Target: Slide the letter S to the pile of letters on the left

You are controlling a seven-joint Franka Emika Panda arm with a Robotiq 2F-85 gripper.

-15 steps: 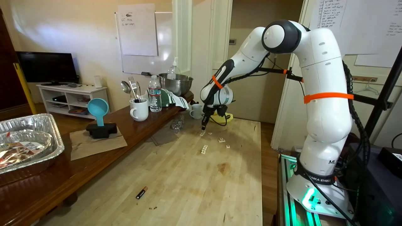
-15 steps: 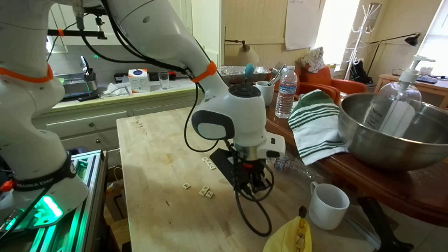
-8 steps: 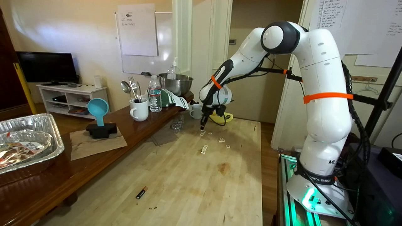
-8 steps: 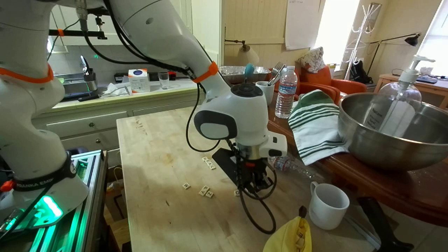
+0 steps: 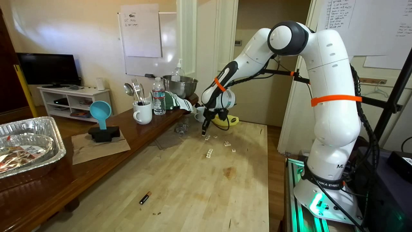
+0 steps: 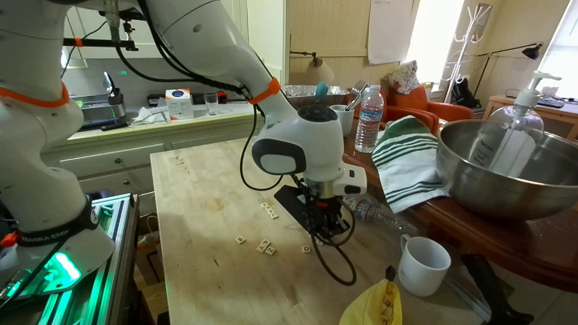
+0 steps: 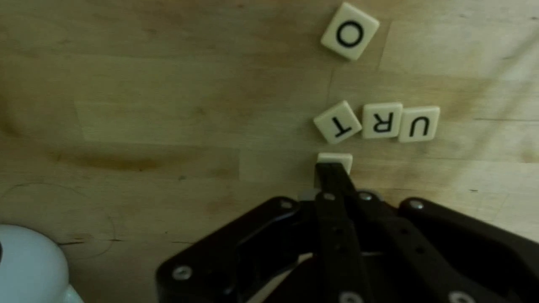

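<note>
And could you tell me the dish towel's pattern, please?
The dish towel has green stripes on white, and shows best in an exterior view.

Wooden table (image 5: 193, 183): letter tiles (image 7: 382, 120), battery (image 5: 145, 198), white mug (image 6: 423, 271), yellow object (image 6: 372, 307).

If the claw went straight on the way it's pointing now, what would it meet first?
Probably the tile that the claw partly hides in the wrist view, then the tabletop. Depth is unclear: the claw may be touching that tile.
</note>
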